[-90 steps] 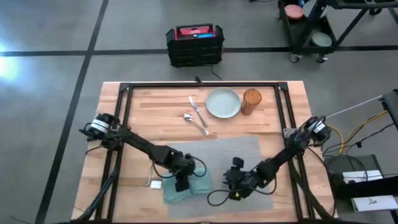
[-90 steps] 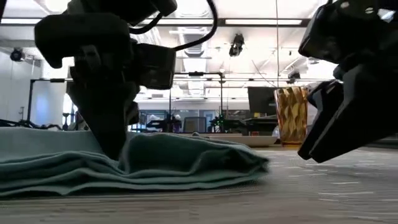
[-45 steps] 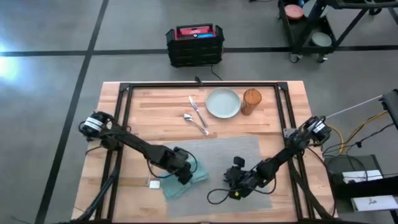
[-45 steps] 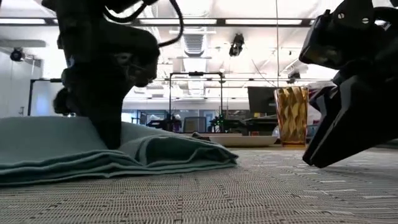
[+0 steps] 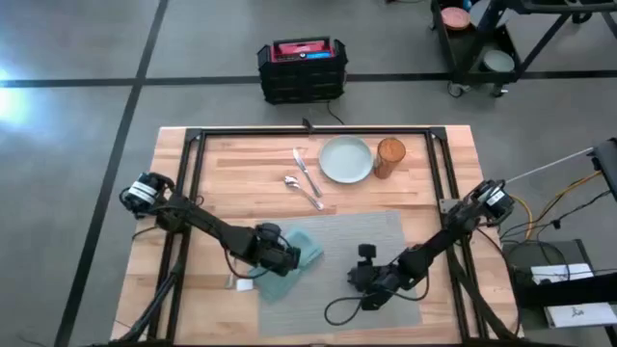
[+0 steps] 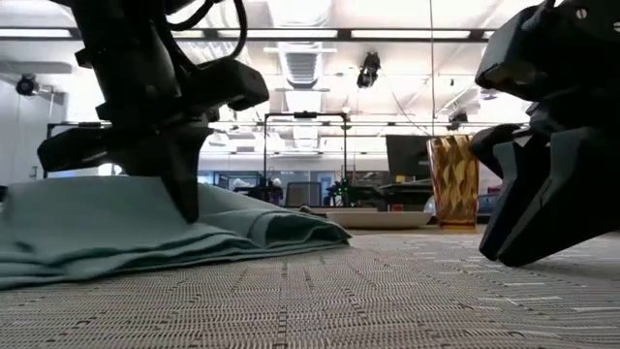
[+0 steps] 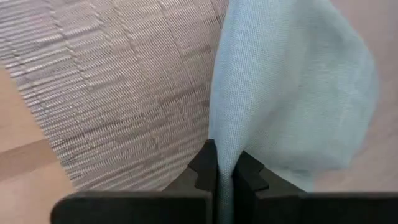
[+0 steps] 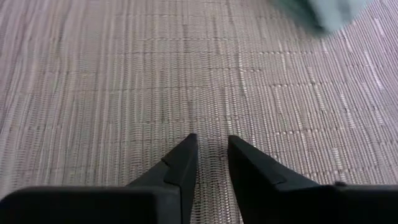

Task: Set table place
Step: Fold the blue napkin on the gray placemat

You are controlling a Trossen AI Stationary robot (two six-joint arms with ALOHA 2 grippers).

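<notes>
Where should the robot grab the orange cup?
Around the amber glass's side wall, probably from the table's right edge: it stands upright, and the plate sits close on its other side. The right end effector is empty and nearer.

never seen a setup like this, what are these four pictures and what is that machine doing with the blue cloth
It is a robot with two dark jointed arms at a light wooden butcher-block table. One picture looks straight down from overhead, one looks level across the tabletop, and two come from cameras on the arms' wrists.

The left gripper pinches a fold of the teal cloth napkin, which lies at the left edge of the grey woven placemat. The right gripper is just over the bare mat, fingers a little apart, holding nothing.

Farther back on the wood wait a silver knife and spoon, a pale round plate and an amber glass. A black crate sits on the floor beyond.
</notes>
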